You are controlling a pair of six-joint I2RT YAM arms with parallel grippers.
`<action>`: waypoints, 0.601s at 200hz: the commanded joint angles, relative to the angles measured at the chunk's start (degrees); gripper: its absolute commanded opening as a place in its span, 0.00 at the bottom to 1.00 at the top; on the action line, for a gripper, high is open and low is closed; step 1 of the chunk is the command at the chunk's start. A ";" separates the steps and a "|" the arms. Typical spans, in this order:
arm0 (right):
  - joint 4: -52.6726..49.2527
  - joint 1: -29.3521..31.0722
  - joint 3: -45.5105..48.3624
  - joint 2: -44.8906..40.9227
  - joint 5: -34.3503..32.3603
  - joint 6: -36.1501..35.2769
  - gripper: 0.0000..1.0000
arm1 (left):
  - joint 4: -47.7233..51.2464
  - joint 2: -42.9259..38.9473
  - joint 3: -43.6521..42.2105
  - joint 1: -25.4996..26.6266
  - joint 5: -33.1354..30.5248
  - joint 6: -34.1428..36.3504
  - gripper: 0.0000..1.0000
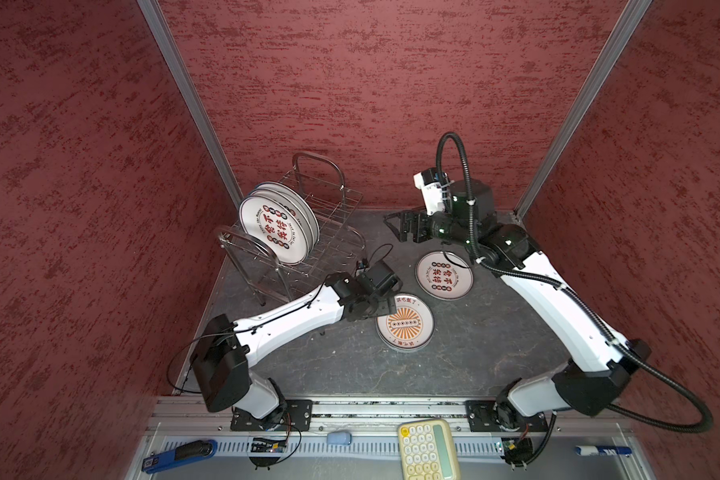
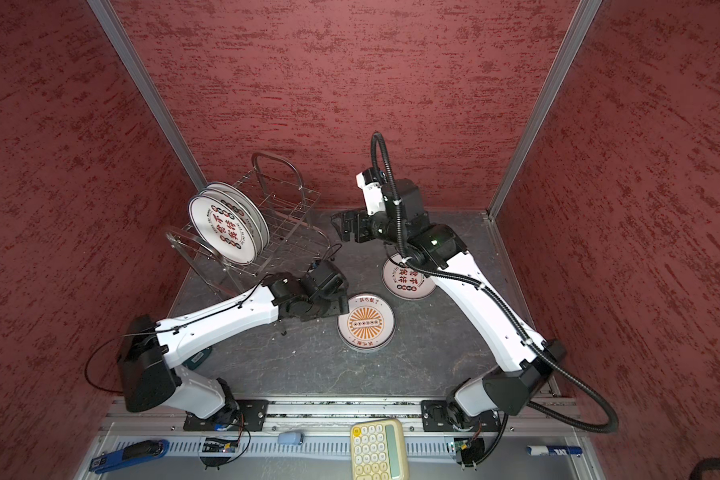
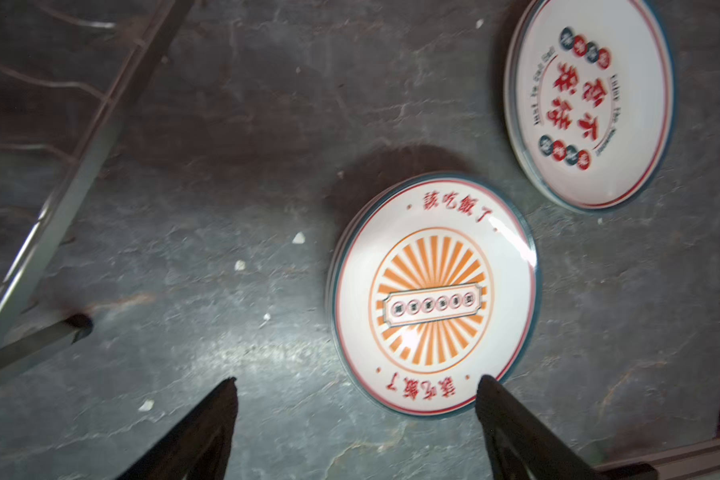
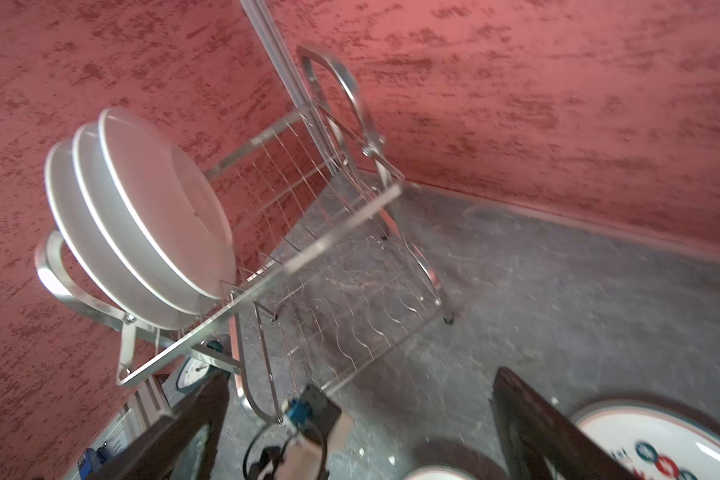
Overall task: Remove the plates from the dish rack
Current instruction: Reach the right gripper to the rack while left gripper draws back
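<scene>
Three plates (image 1: 277,226) stand on edge at one end of the dish rack (image 1: 333,216), back-left on the table (image 1: 495,345). Out on the table, a sunburst plate (image 1: 406,326) lies flat atop a small stack, with a red-character plate (image 1: 444,275) flat just beyond it, the two apart. Down low, the left claw (image 3: 358,379) hovers at the sunburst plate's edge, fingers spread wide and gripping nothing, while the right claw (image 1: 395,226) hangs beside the rack, wide and empty.

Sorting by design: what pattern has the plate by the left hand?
Orange sunburst; the plate shows best in left wrist view.
</scene>
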State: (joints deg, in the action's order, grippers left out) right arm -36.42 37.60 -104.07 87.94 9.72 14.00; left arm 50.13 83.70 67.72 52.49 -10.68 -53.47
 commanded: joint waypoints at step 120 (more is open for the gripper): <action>2.75 14.95 -24.39 21.49 -10.99 -6.89 0.83 | 4.54 -21.99 -16.93 -2.87 -5.19 -5.90 1.00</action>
State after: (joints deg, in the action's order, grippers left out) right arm -35.46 52.10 -124.66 106.96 1.08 7.46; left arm 53.47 63.99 52.14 50.15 -15.11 -58.72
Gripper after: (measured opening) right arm 0.854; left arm 0.994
